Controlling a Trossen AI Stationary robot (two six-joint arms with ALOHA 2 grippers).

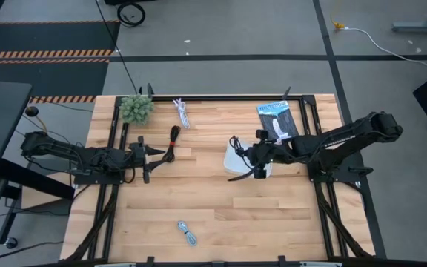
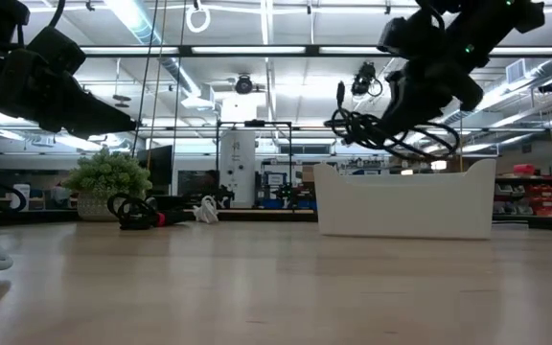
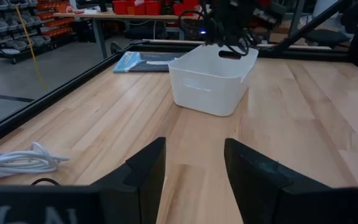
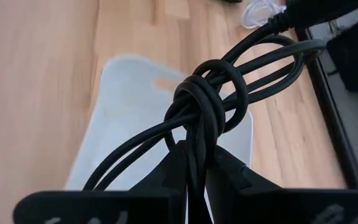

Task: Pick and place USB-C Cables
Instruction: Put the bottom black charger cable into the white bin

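My right gripper (image 4: 194,171) is shut on the plain black cable (image 4: 229,81) and hovers over the white tray (image 1: 233,161), as the low view shows (image 2: 383,134). My left gripper (image 3: 194,171) is open and held above the table's left part, touching nothing (image 1: 148,158). The black cable with the red band (image 1: 173,142) lies on the wood just beyond it. The white cable (image 1: 181,111) lies near the far edge, and shows in the left wrist view too (image 3: 17,160). The blue-grey cable (image 1: 187,233) lies near the near edge. My right gripper pinches the plain black cable between its two fingers at the knotted wrap in the bundle's middle (image 4: 199,134), coming from above and pointing down. The bundle is lifted clear, above the tray's rim (image 2: 405,171). Its loops stick out to both sides of the fingers.
A flat black packet with a blue label (image 1: 279,119) lies beyond the tray near the far right corner. A small green plant (image 1: 136,109) stands at the far left corner. A black frame (image 1: 306,111) borders the table. Bare wood stretches across the middle and near side.
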